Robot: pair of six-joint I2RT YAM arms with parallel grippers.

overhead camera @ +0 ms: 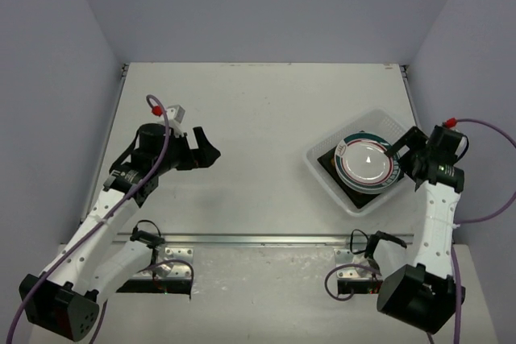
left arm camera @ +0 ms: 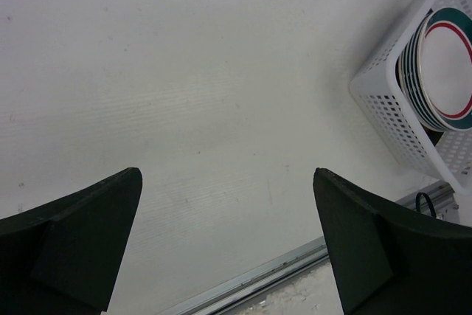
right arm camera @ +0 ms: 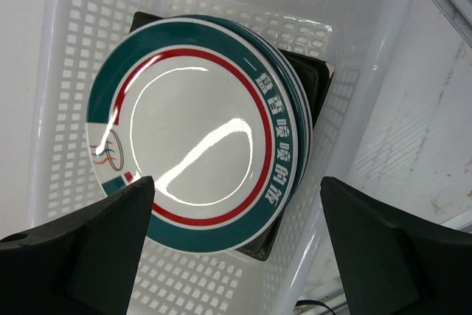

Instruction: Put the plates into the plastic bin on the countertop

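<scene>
Item: stack of round plates [overhead camera: 368, 161] in plastic bin [overhead camera: 322, 168], right side of white surface [overhead camera: 258, 110]; both hands empty.
Detail: top plate white with a teal band and red ring, sitting level on like plates [right arm camera: 195, 134]; a dark square plate [right arm camera: 318, 79] shows at its corners beneath them, flat on the bin floor. Bin [right arm camera: 66, 71] gridded, translucent, set at an angle to the surface edge. Right hand [right arm camera: 236, 193] over the bin's near right corner, fingers spread wide at the right side of the stack, gripping nothing. Left hand [overhead camera: 205, 151] well apart over bare surface on the left, fingers [left arm camera: 88, 226] spread wide, gripping nothing.
</scene>
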